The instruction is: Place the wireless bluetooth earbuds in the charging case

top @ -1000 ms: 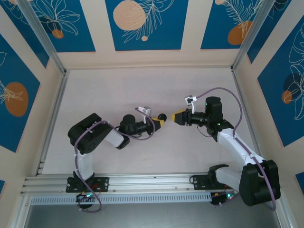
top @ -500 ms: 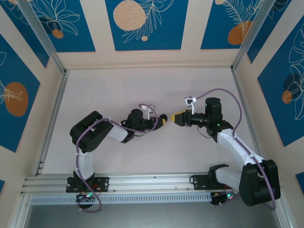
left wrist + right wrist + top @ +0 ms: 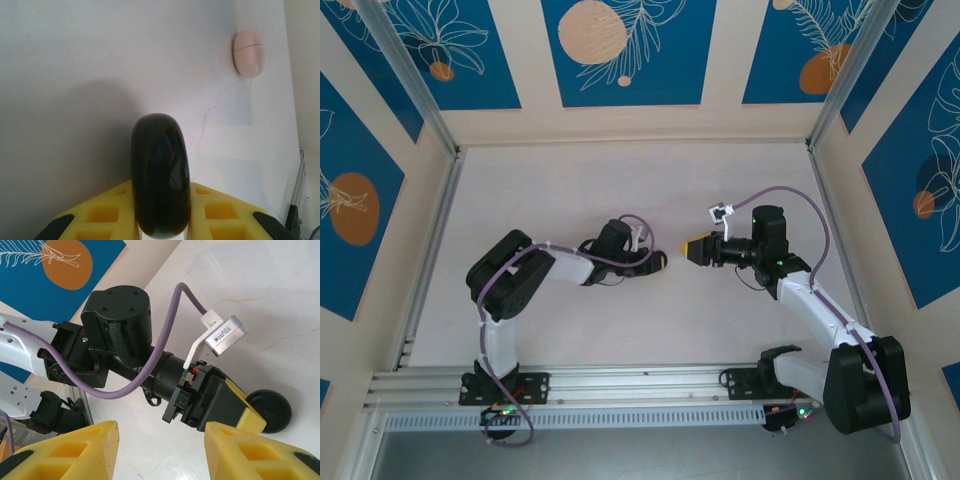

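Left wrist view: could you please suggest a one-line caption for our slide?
Left gripper clamps a black disc edge-on between yellow fingers; a pale pink disc lies apart on the white table.

- Black disc [image 3: 160, 175]: its bottom is just inside the frame edge, low in the left gripper [image 3: 658, 262].
- Right wrist view: a yellow pad [image 3: 247, 417] covers part of the disc.

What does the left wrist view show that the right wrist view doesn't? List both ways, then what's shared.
Left wrist adds: a pale pink oval pod. Right wrist adds: the left arm's black wrist body, its purple cable, and the open yellow-fingered right gripper. Both: the white table and the glossy black round disc clamped in the left gripper.
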`<state>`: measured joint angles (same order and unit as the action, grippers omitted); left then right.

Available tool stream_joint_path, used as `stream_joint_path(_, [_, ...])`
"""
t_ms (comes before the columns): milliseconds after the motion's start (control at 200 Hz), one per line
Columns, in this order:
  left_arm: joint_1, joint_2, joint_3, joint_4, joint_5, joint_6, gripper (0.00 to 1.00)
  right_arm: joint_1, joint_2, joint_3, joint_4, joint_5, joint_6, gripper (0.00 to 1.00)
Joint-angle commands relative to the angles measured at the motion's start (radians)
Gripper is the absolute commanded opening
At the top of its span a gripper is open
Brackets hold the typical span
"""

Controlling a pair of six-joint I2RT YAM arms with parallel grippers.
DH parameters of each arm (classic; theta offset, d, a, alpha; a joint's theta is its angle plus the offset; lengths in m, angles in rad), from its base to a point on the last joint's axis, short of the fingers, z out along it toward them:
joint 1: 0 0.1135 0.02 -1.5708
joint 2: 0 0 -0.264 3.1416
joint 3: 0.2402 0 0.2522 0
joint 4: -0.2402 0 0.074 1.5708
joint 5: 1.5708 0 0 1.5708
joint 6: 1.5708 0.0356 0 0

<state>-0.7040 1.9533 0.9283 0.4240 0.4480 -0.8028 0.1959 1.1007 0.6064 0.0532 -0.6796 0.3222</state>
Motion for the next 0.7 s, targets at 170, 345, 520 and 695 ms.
stream_joint_path(170, [0.023,-0.048,0.071,-0.216,-0.004,0.070,0.32,0.008,-0.015,-0.013,-0.003,0.010,-0.002,0.49])
stream_joint_path(345, [0.032,-0.101,0.092,-0.339,-0.070,0.143,0.45,0.008,-0.019,-0.007,-0.016,0.025,-0.008,0.49])
stream_joint_path(520, [0.049,-0.190,0.116,-0.500,-0.176,0.245,0.56,0.008,-0.027,0.008,-0.050,0.085,-0.026,0.50])
stream_joint_path(695, [0.078,-0.337,0.120,-0.657,-0.355,0.365,0.66,0.003,-0.033,0.025,-0.072,0.260,-0.043,0.63])
